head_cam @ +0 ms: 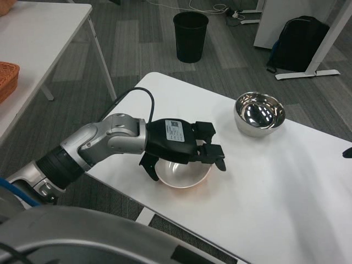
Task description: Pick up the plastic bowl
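We see the left hand (184,148) spread over the plastic bowl (184,175), fingers curled down around its rim; whether they truly grip it we cannot tell. The bowl sits on the table (286,187), well left of the metal bowl (259,114).

A white table (286,181) stands on grey carpet. A shiny metal bowl (259,114) sits on it. A pale plastic bowl (182,175) rests nearer, to the metal bowl's left.

A shiny metal bowl (259,114) sits on the white table (286,187), with a black bin (190,36) and black backpack (298,44) on the floor beyond the table.
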You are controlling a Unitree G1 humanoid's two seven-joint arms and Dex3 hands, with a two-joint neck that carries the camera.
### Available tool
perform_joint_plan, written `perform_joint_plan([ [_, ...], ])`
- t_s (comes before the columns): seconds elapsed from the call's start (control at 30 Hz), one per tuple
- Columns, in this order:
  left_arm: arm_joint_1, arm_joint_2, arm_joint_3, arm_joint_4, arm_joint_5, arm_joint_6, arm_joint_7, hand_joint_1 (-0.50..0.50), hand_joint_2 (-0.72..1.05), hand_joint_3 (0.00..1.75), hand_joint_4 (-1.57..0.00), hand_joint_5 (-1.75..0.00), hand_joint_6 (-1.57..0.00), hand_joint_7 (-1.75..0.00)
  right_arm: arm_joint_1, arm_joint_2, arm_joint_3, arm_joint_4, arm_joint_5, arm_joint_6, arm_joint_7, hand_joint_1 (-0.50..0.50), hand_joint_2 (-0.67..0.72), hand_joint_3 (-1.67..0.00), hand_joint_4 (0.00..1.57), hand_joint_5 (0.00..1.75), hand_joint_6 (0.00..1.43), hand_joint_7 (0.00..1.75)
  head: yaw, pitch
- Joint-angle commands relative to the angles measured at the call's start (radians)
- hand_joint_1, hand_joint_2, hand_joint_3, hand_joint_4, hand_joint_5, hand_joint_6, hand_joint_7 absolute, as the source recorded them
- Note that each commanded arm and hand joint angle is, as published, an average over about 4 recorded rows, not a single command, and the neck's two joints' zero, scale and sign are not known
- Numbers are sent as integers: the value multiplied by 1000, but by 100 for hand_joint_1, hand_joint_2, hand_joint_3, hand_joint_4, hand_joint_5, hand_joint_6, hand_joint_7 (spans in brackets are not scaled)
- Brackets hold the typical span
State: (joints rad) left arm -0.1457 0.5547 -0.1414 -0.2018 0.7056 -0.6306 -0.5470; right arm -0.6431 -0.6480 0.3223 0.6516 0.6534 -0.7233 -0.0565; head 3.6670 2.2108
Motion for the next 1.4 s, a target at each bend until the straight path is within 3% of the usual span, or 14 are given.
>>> perform_joint_plan([
  [0.03,11,-3,17,-1,-29,0,-7,-46,43,135,-122,-175,0,-87,13,4,-8,-6,5,-15,1,-46,53,0,0,0,0,0,-2,1],
  [0.2,13,-3,42,-10,-65,15,-8,-43,43,140,-130,-175,0,-91,14,6,-8,-6,5,-16,1,-47,53,0,0,0,0,0,-12,14],
  [0.33,17,-3,70,-60,-84,92,-34,-46,43,140,-137,-175,0,-91,14,9,-10,-6,7,-15,1,-46,53,0,0,0,0,0,-27,57],
  [0.4,15,-3,92,-97,-81,144,-46,-46,43,140,-138,-175,0,-91,14,12,-11,-4,7,-15,1,-46,53,0,0,0,0,0,-36,100],
  [0.53,-4,-6,146,-158,-69,236,-54,-46,43,131,-141,-175,-3,-96,14,18,-9,-5,6,-14,1,-47,53,0,0,0,0,0,-62,261],
  [0.7,-92,5,176,-216,-63,409,-86,-46,43,133,-146,-175,-10,-103,14,28,-3,-71,-1,13,12,-46,47,0,0,0,0,0,-112,420],
  [0.83,-222,49,120,-226,-59,588,-144,-46,43,144,-146,-175,-12,-105,-4,36,2,-125,-18,54,44,-46,47,0,0,0,0,0,-194,511],
  [0.93,-323,99,39,-226,-47,672,-161,-46,43,148,-146,-175,-14,-106,-24,38,13,-132,-18,68,53,-48,47,0,0,0,0,0,-245,529],
  [1.17,-485,182,-55,-225,-78,804,-179,-46,43,148,-150,-175,-16,-112,-30,39,9,-165,-20,87,74,-47,47,-4,0,0,0,0,-419,537],
  [1.3,-532,202,-94,-218,-119,828,-183,-46,43,148,-150,-175,-16,-112,-12,48,4,-197,-20,94,85,-47,47,0,0,0,0,0,-499,504],
  [1.4,-542,215,-110,-210,-134,836,-183,-46,43,148,-150,-175,-16,-112,5,56,-2,-218,-21,101,91,-48,47,0,0,0,0,0,-515,485],
])
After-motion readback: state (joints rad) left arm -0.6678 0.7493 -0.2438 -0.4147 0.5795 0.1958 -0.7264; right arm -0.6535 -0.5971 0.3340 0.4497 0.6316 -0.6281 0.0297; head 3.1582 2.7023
